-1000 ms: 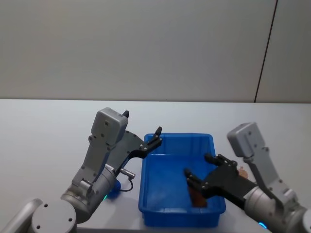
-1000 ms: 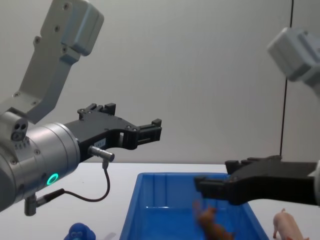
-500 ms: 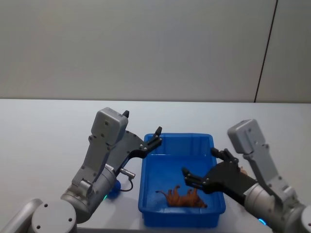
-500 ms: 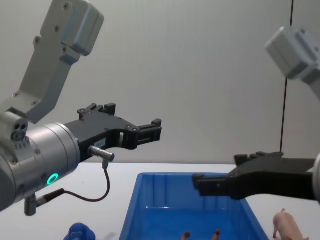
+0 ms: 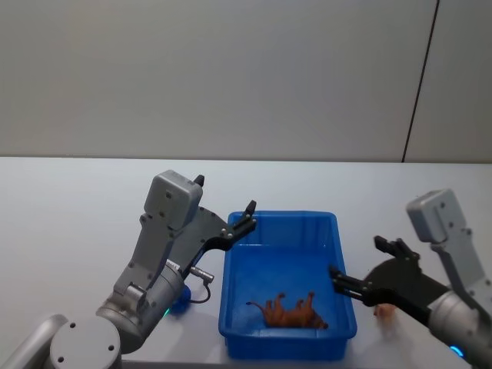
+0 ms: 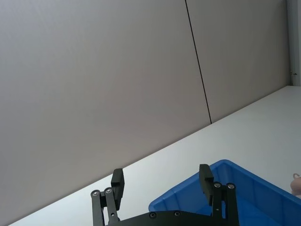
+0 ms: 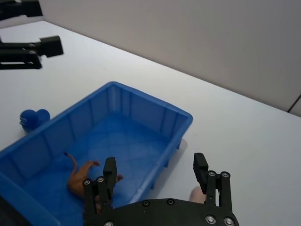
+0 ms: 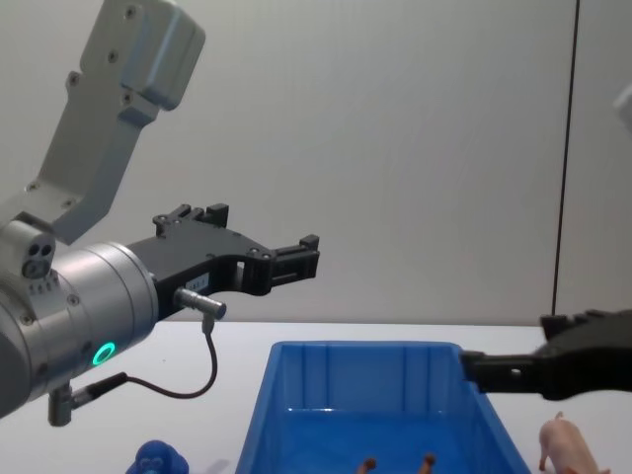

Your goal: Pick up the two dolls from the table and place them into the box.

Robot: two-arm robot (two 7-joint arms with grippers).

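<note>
From the head view, the bright blue rectangular plastic box (image 5: 284, 223) stands by the near edge of the white table (image 5: 77, 207). A brown toy-animal doll (image 5: 290, 311) lies inside it at its near end. A small pink pig doll (image 5: 384, 310) sits on the table just right of the box, below the right gripper (image 5: 357, 258), whose fingers are apart and empty. The left gripper (image 5: 247, 215) hovers at the box's far left corner, its fingers also apart. In the chest view, a small blue toy (image 8: 158, 459) sits on the table left of the box. In the right wrist view, one spread finger is over the box and the other over the table.

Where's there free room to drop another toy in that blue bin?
The box is bare in its far half, between the brown toy and the far wall. Its near end holds that toy. The right gripper crowds the right rim, the left gripper the far left corner.
</note>
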